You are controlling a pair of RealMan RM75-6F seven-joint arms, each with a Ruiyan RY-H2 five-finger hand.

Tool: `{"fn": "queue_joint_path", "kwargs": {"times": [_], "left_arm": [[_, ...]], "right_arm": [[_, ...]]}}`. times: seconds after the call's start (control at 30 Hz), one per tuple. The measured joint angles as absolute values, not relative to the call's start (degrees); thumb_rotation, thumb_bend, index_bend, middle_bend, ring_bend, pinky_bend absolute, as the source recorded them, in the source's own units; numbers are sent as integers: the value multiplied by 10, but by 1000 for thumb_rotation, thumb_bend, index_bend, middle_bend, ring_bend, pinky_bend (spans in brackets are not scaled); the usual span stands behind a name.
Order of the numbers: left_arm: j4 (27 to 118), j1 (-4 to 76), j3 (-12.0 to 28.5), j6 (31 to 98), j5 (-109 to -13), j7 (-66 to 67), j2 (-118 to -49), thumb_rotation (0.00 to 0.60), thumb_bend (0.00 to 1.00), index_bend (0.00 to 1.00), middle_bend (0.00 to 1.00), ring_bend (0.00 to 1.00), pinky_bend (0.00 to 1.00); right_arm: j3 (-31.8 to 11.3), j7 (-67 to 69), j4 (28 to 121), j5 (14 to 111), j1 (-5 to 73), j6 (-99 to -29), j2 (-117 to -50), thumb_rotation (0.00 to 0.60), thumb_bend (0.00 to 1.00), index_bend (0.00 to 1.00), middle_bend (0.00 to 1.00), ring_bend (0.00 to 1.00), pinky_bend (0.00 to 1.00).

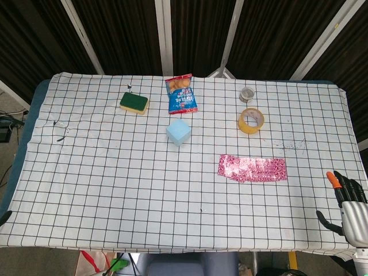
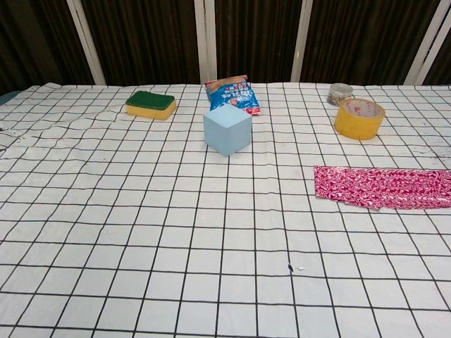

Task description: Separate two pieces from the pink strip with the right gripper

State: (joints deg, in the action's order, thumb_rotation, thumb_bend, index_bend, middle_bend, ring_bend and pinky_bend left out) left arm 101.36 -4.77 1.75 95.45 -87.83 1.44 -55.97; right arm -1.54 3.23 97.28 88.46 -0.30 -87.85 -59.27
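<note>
The pink patterned strip (image 1: 252,168) lies flat on the checked cloth, right of centre; the chest view shows the strip (image 2: 384,187) running off the right edge. My right hand (image 1: 348,204) hovers at the table's front right corner, to the right of the strip and nearer me, not touching it. Its fingers are spread and hold nothing. It does not appear in the chest view. At the left edge of the head view only a dark tip (image 1: 4,217) shows, perhaps of my left hand.
A green-and-yellow sponge (image 1: 134,103), a blue snack bag (image 1: 181,94) and a light blue cube (image 1: 179,132) sit at back centre. A yellow tape roll (image 1: 251,120) and a small clear round container stand behind the strip.
</note>
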Motion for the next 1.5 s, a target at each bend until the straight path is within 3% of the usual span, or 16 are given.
{"fn": "queue_joint_path", "kwargs": {"times": [0.5, 0.7, 0.8, 0.93, 1.13, 1.2, 1.4, 1.5], "left_arm": [[1019, -49, 16, 957, -881, 27, -562, 600, 256, 145, 0, 0, 63], [1022, -50, 16, 957, -878, 30, -562, 600, 256, 145, 0, 0, 63], [1024, -52, 14, 960, -883, 33, -562, 600, 256, 145, 0, 0, 63], [1026, -53, 12, 963, -887, 31, -561, 600, 256, 145, 0, 0, 63], [1024, -54, 14, 964, -883, 23, -560, 600, 257, 145, 0, 0, 63], [1024, -54, 14, 962, -880, 21, -559, 600, 257, 145, 0, 0, 63], [1027, -52, 15, 957, -877, 25, -559, 600, 257, 145, 0, 0, 63], [1029, -51, 15, 955, -877, 29, -560, 600, 256, 145, 0, 0, 63]], "right_arm": [[-17, 32, 974, 885, -4, -882, -595, 600, 319, 0, 40, 73, 67], [-16, 29, 971, 890, -3, -882, -599, 600, 331, 0, 56, 154, 104], [-17, 29, 971, 893, -3, -888, -602, 600, 344, 0, 136, 223, 175], [-14, 20, 972, 905, -2, -888, -607, 600, 367, 0, 342, 385, 300], [-18, -11, 978, 912, 6, -887, -620, 600, 518, 8, 769, 728, 615], [-22, -26, 979, 910, 9, -885, -627, 600, 605, 16, 819, 769, 659], [-27, -55, 987, 897, 30, -844, -637, 600, 921, 19, 832, 786, 669], [-25, -69, 997, 889, 44, -809, -635, 600, 997, 19, 842, 792, 669]]}}
